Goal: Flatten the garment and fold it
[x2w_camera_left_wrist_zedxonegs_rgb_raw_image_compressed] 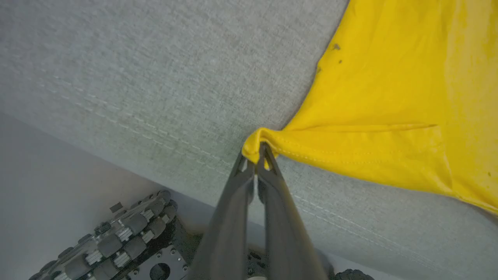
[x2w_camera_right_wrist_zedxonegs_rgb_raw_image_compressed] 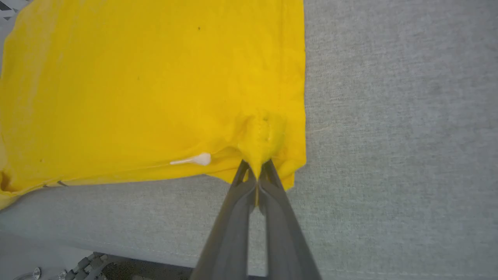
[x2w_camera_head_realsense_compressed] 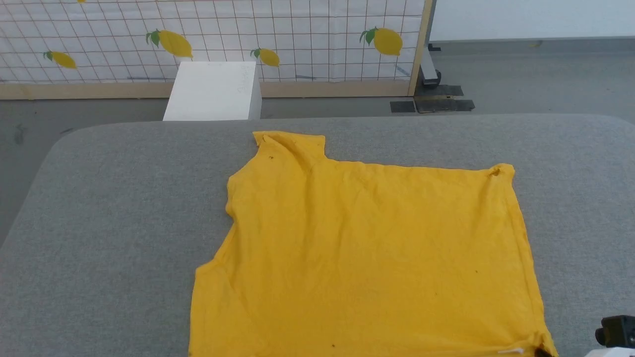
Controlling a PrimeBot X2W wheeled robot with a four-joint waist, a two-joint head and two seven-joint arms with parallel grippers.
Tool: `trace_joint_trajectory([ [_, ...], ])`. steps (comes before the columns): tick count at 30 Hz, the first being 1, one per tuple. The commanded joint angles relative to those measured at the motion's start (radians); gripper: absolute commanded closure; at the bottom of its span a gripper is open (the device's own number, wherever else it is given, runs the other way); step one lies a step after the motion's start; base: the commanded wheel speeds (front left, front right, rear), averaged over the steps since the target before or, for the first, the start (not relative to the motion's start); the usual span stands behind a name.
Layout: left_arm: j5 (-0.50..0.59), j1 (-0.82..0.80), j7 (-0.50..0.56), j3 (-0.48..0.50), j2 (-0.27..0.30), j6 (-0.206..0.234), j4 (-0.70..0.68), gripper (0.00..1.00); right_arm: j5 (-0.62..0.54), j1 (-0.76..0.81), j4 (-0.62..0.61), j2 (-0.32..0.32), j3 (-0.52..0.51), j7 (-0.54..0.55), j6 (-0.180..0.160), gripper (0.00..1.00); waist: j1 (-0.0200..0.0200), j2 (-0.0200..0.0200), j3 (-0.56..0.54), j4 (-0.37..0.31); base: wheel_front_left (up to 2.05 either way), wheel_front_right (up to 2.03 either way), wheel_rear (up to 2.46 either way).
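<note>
The bright yellow garment point(x2w_camera_head_realsense_compressed: 367, 248) lies spread almost flat on the grey padded table point(x2w_camera_head_realsense_compressed: 124, 198), plain side up, with one sleeve point(x2w_camera_head_realsense_compressed: 290, 144) pointing to the far edge. Its near edge runs off the bottom of the head view. In the left wrist view my left gripper point(x2w_camera_left_wrist_zedxonegs_rgb_raw_image_compressed: 256, 155) is shut on a bunched near corner of the garment point(x2w_camera_left_wrist_zedxonegs_rgb_raw_image_compressed: 389, 97), close to the table's front seam. My right gripper point(x2w_camera_right_wrist_zedxonegs_rgb_raw_image_compressed: 257, 171) is shut on the other near corner of the garment point(x2w_camera_right_wrist_zedxonegs_rgb_raw_image_compressed: 155, 89), beside a small white bit point(x2w_camera_right_wrist_zedxonegs_rgb_raw_image_compressed: 194, 159) peeking from under the hem.
Beyond the table a white box point(x2w_camera_head_realsense_compressed: 213, 91) stands on the floor before a lemon-printed grid partition point(x2w_camera_head_realsense_compressed: 297, 34). My wheeled base point(x2w_camera_left_wrist_zedxonegs_rgb_raw_image_compressed: 116, 241) sits below the table's front edge. Bare grey padding lies to the left and right of the garment.
</note>
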Motion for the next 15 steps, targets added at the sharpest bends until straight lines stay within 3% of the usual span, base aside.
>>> trace_joint_trajectory([
  [1, -0.016, 0.031, 0.020, 0.005, 0.014, 0.018, -0.017, 1.00, -0.019, 0.017, -0.013, -0.003, -0.010, 0.015, -0.002, 1.00, 0.0002, -0.0001, 0.005, 0.000, 0.00, 0.00, 0.00],
  [7, 0.004, 0.015, -0.007, 0.016, 0.025, 0.018, -0.143, 1.00, -0.037, 0.010, -0.076, 0.018, -0.037, 0.033, -0.002, 1.00, 0.0002, -0.0001, 0.020, 0.000, 0.00, 0.00, 0.00],
  [15, 0.114, -0.266, 0.008, -0.034, 0.094, -0.032, -0.232, 1.00, -0.079, -0.123, -0.128, 0.001, -0.056, 0.102, -0.002, 1.00, 0.0002, -0.0001, 0.095, -0.006, 0.00, 0.00, 0.00],
])
